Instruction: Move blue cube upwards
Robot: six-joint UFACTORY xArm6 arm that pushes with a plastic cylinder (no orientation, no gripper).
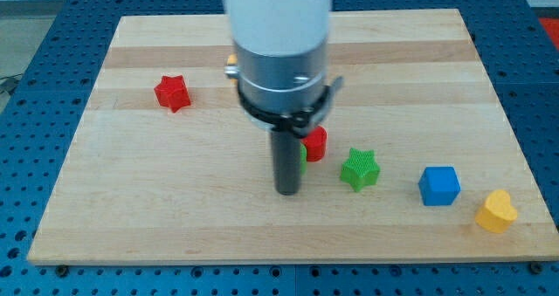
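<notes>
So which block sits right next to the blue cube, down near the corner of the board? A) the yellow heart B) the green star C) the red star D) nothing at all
A: the yellow heart lies just to the view's right and a little below the blue cube, while the green star is farther off on its left and my tip is farther left again.

A white cylindrical arm housing [278, 12] is observed above a grey metallic collar [281, 78]. A black clamp ring [288, 113] with a small side lug is fitted beneath the collar. A straight dark rod [287, 161] — matte, cylindrical — is seen below, ending at my tip [287, 192].
</notes>
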